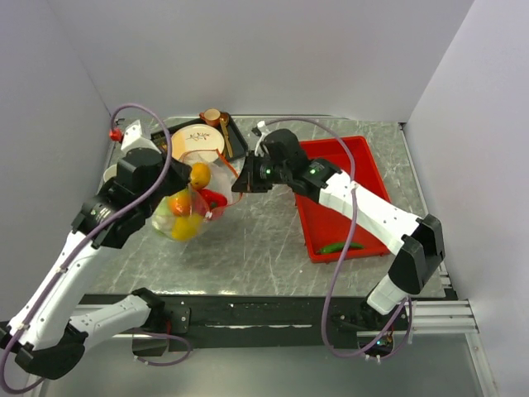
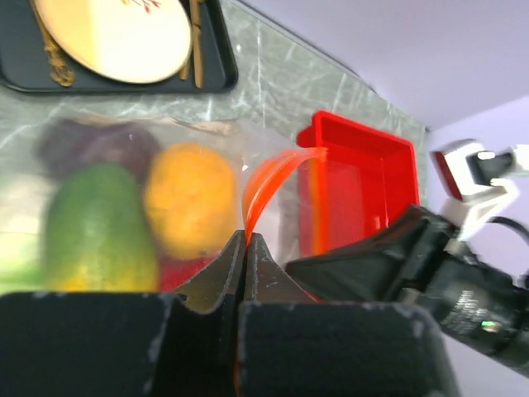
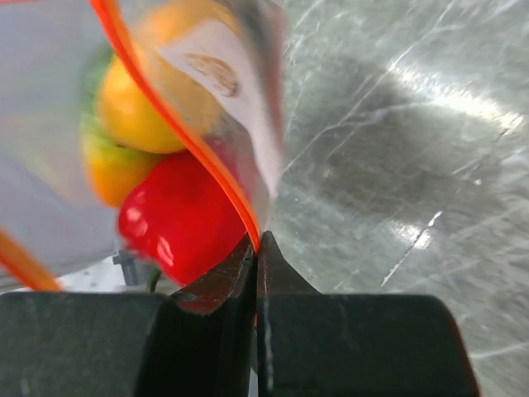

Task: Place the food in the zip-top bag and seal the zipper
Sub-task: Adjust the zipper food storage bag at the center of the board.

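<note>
The clear zip-top bag [image 1: 183,217] hangs between my two grippers above the table, its mouth held open. Inside it I see an orange [image 1: 200,173], a yellow mango [image 1: 187,228] and a red pepper [image 1: 213,201]. The left wrist view shows a green-yellow mango [image 2: 95,223], the orange [image 2: 190,198] and a dark purple fruit [image 2: 91,145] through the plastic. My left gripper [image 1: 180,168] [image 2: 245,237] is shut on the orange-red zipper [image 2: 269,178]. My right gripper [image 1: 237,184] [image 3: 257,238] is shut on the zipper [image 3: 178,132] beside the red pepper [image 3: 178,219]. A green chili [image 1: 341,246] lies in the red tray. The white slider is in view.
The red tray [image 1: 364,145] [image 2: 364,165] lies right of the bag, under my right arm. A black tray [image 1: 237,141] at the back holds the beige plate [image 1: 197,139] [image 2: 116,33], a brown cup [image 1: 212,117] and utensils. White walls enclose the table.
</note>
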Robot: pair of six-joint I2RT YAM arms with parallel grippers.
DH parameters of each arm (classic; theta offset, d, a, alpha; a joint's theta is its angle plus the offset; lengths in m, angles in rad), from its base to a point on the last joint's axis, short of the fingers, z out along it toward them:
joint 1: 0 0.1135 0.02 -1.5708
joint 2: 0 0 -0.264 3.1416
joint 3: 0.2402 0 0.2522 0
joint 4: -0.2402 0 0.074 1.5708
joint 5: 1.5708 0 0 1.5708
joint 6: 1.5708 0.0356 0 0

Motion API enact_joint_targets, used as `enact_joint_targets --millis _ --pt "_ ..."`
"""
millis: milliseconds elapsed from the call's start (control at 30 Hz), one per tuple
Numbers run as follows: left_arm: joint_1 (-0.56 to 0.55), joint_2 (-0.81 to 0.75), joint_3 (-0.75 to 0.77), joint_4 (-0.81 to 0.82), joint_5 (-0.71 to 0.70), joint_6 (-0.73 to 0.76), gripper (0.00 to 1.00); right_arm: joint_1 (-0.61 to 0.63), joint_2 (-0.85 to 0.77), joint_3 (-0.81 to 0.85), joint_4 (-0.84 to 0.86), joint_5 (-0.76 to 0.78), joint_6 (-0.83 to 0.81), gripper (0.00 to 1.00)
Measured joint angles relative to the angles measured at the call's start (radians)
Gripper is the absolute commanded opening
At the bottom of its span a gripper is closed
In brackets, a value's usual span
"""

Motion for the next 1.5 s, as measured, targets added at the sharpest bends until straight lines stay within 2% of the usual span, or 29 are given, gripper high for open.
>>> enact_joint_targets --millis 100,200,333,433,800,1100,1200,1267,1400,1500 --pt "0.002 0.029 -0.031 0.039 0.062 0.019 0.01 0.004 0.001 -0.084 0.058 -0.004 0.024 0.09" --pt "0.002 0.079 -0.169 0.096 0.159 0.024 0.01 0.004 0.006 -0.177 0.085 -0.002 0.042 0.09" --pt "0.001 0.226 -0.284 0.112 0.274 0.029 0.01 0.004 0.026 -0.292 0.117 0.016 0.067 0.09" --pt "-0.005 0.278 -0.289 0.124 0.321 0.041 0.01 0.004 0.031 -0.343 0.122 0.041 0.084 0.11" --pt "-0.025 0.28 -0.232 0.217 0.451 0.056 0.01 0.004 -0.056 -0.429 0.166 0.192 0.12 0.11" --pt "-0.135 0.311 -0.195 0.267 0.51 0.062 0.07 0.004 -0.157 -0.468 0.218 0.227 0.155 0.06" --pt "-0.154 0.348 -0.195 0.282 0.515 0.061 0.23 0.004 -0.157 -0.479 0.219 0.24 0.167 0.05" --pt "-0.167 0.373 -0.195 0.291 0.518 0.054 0.45 0.004 -0.163 -0.497 0.219 0.255 0.178 0.05" --pt "-0.183 0.383 -0.195 0.289 0.518 0.055 0.76 0.003 -0.188 -0.516 0.21 0.29 0.191 0.05" --pt "-0.177 0.372 -0.194 0.286 0.506 0.052 0.82 -0.003 -0.214 -0.517 0.206 0.319 0.196 0.05"
